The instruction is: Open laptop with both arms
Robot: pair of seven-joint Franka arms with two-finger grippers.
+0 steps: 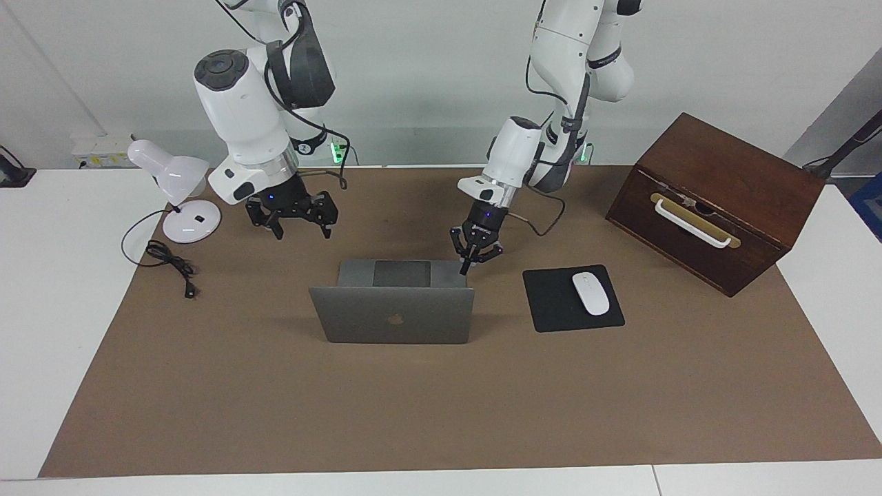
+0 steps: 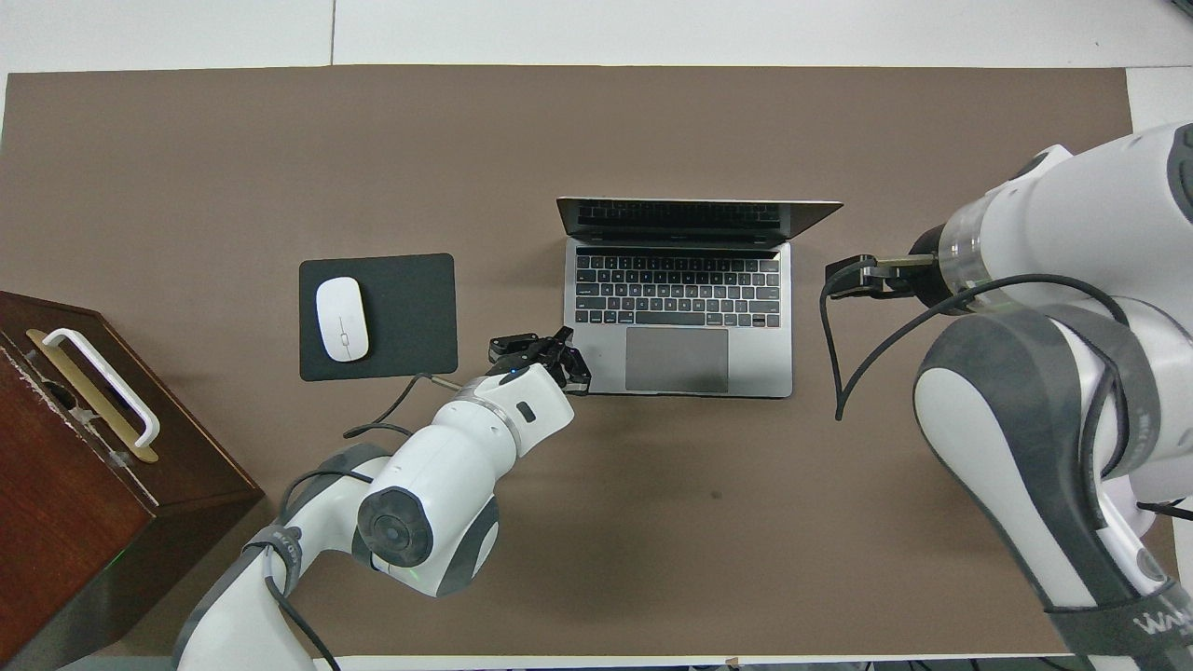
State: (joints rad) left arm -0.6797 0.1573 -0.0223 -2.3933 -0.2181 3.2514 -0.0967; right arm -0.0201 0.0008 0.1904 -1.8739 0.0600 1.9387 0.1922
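Note:
The silver-grey laptop (image 1: 396, 317) (image 2: 678, 317) stands open in the middle of the brown mat. Its lid is upright with the logo facing away from the robots, and the dark keyboard shows. My left gripper (image 1: 468, 267) (image 2: 562, 350) is shut, holding nothing. Its tips point down onto the corner of the laptop's base nearest the robots, at the left arm's end. My right gripper (image 1: 302, 231) (image 2: 843, 277) hangs open and empty above the mat, beside the laptop toward the right arm's end and apart from it.
A black mouse pad (image 1: 551, 303) (image 2: 410, 317) with a white mouse (image 1: 591, 293) (image 2: 341, 319) lies beside the laptop. A wooden box (image 1: 716, 200) (image 2: 84, 438) with a white handle stands at the left arm's end. A white lamp (image 1: 176, 186) and its cable stand at the right arm's end.

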